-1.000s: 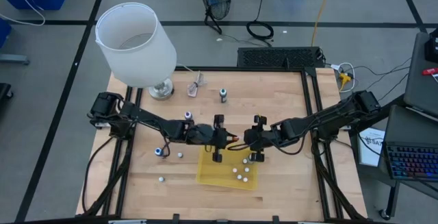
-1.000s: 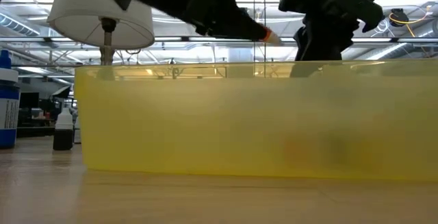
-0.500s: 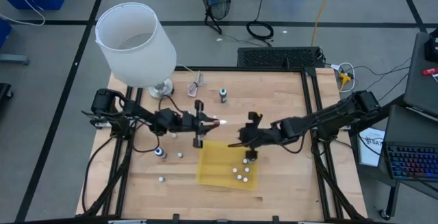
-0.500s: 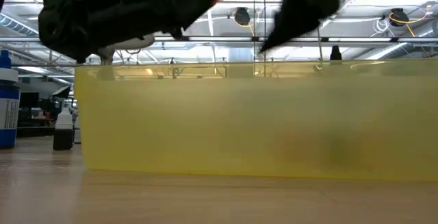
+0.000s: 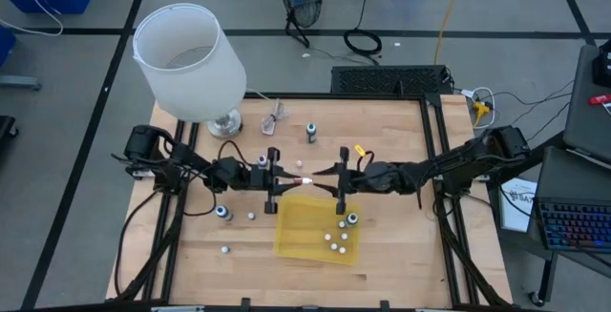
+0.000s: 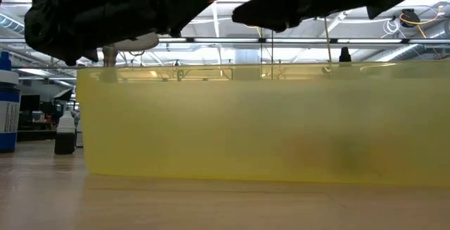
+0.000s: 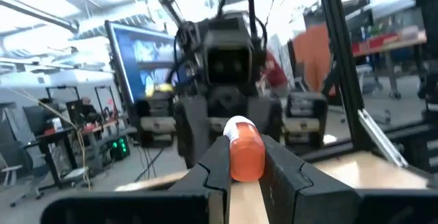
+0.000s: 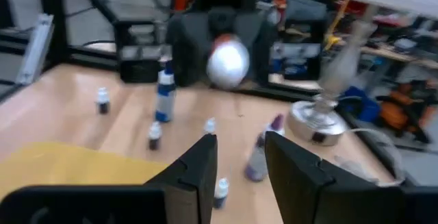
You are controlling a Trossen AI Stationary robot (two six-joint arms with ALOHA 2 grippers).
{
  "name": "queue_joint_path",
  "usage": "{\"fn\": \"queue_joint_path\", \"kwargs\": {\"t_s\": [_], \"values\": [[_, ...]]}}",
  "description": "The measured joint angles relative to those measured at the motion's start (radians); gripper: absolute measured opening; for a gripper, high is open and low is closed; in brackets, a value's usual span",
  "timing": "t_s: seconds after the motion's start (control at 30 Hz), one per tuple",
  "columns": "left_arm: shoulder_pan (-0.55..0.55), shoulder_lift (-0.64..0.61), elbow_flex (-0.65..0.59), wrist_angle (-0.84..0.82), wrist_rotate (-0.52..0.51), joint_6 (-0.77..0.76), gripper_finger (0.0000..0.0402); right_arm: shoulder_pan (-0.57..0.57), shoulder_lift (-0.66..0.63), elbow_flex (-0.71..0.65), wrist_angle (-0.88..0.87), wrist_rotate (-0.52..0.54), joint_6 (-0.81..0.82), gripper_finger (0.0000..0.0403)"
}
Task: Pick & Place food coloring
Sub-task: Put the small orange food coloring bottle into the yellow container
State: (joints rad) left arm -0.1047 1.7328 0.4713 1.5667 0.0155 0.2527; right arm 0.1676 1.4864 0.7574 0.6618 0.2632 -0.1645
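My left gripper [image 5: 286,179] hangs above the table just left of the yellow tray's [image 5: 291,240] far edge, shut on a small reddish food coloring bottle [image 7: 245,157] with a white cap. My right gripper [image 5: 330,177] faces it from the table's right, open, a short gap from the cap; the right wrist view shows its own fingers [image 8: 198,166] apart with the cap [image 8: 228,61] ahead. In the tray stands a bottle with a dark cap [image 5: 351,219] beside several tiny whitish ones [image 5: 334,242]. More bottles [image 5: 222,213] [image 5: 311,133] stand on the wood. My left gripper pinches the reddish bottle by its body [image 7: 246,166] between both fingers. The fingers come level from the table's left and lie along the bottle. Its white cap end [image 5: 304,179] juts past the fingertips toward my right gripper. The bottle is lifted clear and lies level.
A white-shaded lamp [image 5: 188,59] stands on its metal base [image 5: 225,123] at the table's far left. A clear pinkish object with a thin stick [image 5: 274,119] lies near the far edge. Tiny bottles [image 5: 251,216] [image 5: 225,249] dot the wood left of the tray.
My left gripper rose from over the tray and drew back toward the table's left, carrying the reddish bottle, now level. My right gripper tipped up from pointing down into the tray to level, pointing left at the bottle. A dark-capped bottle shows in the tray where it stood.
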Motion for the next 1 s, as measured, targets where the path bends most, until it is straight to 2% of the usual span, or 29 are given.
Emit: {"fn": "queue_joint_path", "kwargs": {"t_s": [0.57, 0.87, 1.0], "values": [[0.008, 0.000, -0.001, -0.053, 0.018, -0.020, 0.0052, 0.004, 0.017, -0.009, 0.129, -0.133, 0.006, 0.0114], [0.009, 0.000, 0.005, -0.076, 0.010, -0.026, 0.0052, -0.011, 0.051, -0.002, 0.152, -0.134, 0.022, 0.0180], [0.009, 0.000, 0.006, -0.081, 0.010, -0.026, 0.0052, -0.011, 0.051, -0.002, 0.177, -0.134, 0.022, 0.0191]]}}
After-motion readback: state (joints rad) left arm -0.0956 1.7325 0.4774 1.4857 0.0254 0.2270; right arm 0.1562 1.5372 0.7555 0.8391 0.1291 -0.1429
